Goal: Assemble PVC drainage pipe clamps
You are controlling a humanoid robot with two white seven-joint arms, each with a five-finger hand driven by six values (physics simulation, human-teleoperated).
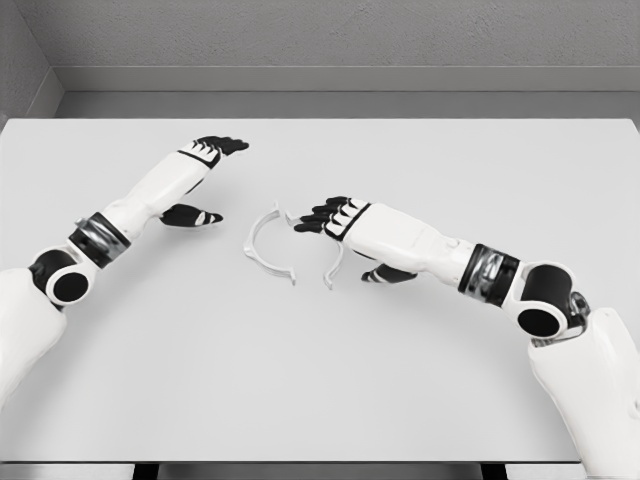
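Overhead, white table [320,380], grey walls [350,35].

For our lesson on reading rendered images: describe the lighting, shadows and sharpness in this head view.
Head view: even, diffuse light, no glare on the white table; only faint soft shadows under the left hand and right hand; everything is sharp, no blur; the two white clamp halves show low contrast against the tabletop.

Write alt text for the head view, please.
Two white robot arms reach over a white table toward two curved white clamp halves at its middle. The right hand hovers beside them; the left hand is apart, fingers extended.
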